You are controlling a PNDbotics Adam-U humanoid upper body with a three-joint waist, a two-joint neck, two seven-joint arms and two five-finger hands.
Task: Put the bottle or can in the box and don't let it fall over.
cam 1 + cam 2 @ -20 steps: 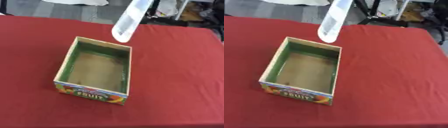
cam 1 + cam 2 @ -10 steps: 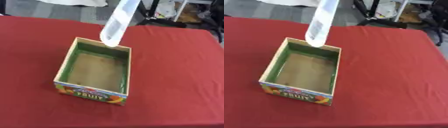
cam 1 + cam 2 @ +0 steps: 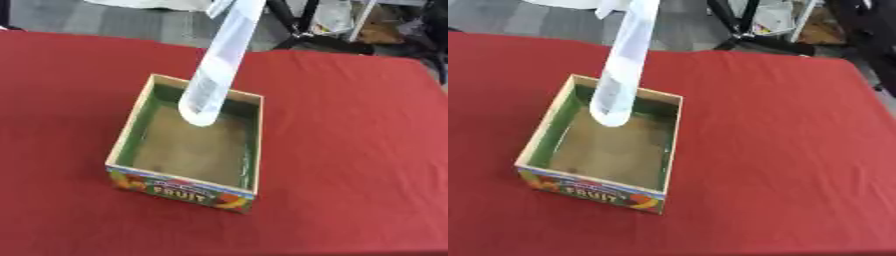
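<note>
A long white bottle (image 3: 217,75) hangs tilted over the box, its top end running out of the view's upper edge. Its lower end (image 3: 612,112) sits over the far part of the box's inside, about level with the rim. Whatever holds it is out of view. The box (image 3: 182,190) is open wood with green inner walls, a brown floor and a "FRUIT" label on its near wall. It stands on the red table (image 3: 350,150) left of centre with nothing inside. A dark part of my hand or arm shows at the upper right edge of the right eye's view.
The red cloth covers the whole table around the box. Beyond the far edge there is grey floor, black stand legs (image 3: 293,30) and some white clutter (image 3: 776,17).
The bottle has moved left and down, from above the box's far right corner to over the inside of the box. The box has stayed put.
</note>
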